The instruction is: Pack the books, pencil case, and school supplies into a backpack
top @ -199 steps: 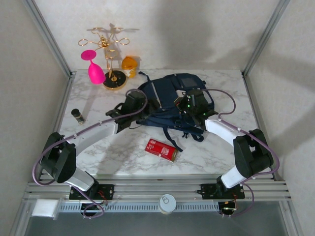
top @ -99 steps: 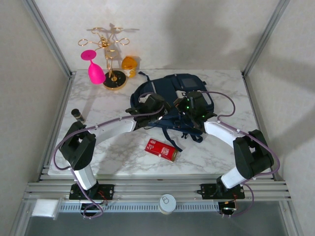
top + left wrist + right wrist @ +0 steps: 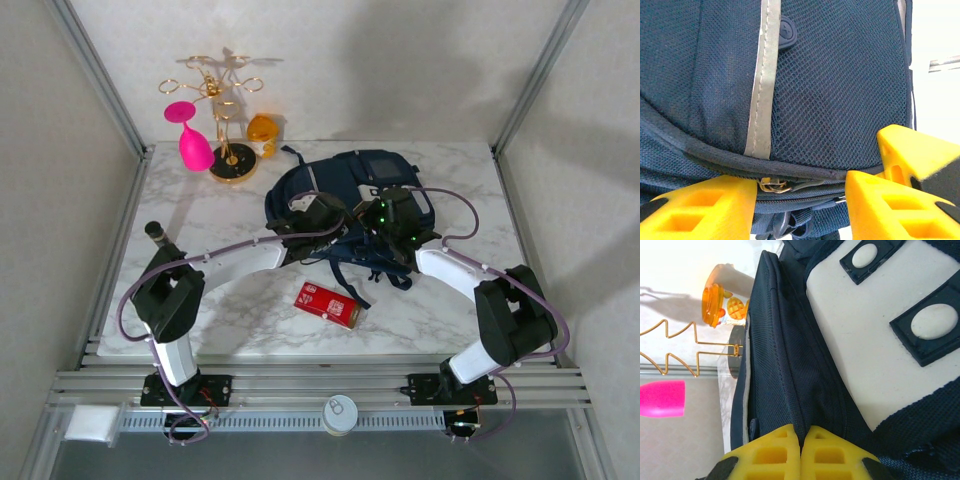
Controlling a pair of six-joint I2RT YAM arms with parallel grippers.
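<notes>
Space is decent: bare marble table [image 3: 250,325] lower left and far right of the top view, red box [image 3: 327,303] alone at lower middle. Navy backpack [image 3: 350,185] sits mid-frame, pale stripe [image 3: 762,75], mesh pocket [image 3: 840,90]. Left gripper [image 3: 800,200] half open astride its zipper pull [image 3: 774,186]; right gripper [image 3: 801,440] clenched on the bag's fabric.

1. A gold wire rack [image 3: 222,95] stands at the far left of the table on a round dark base.
2. A pink stemmed glass [image 3: 192,140] is just left of that base, its foot uppermost.
3. A small orange cup [image 3: 262,132] sits just right of the rack, by the far wall.
4. A short black cylinder [image 3: 157,236] stands upright near the left edge.
5. The white marble table [image 3: 240,315] is veined with grey.
6. A round white disc [image 3: 340,412] lies on the near metal rail.
</notes>
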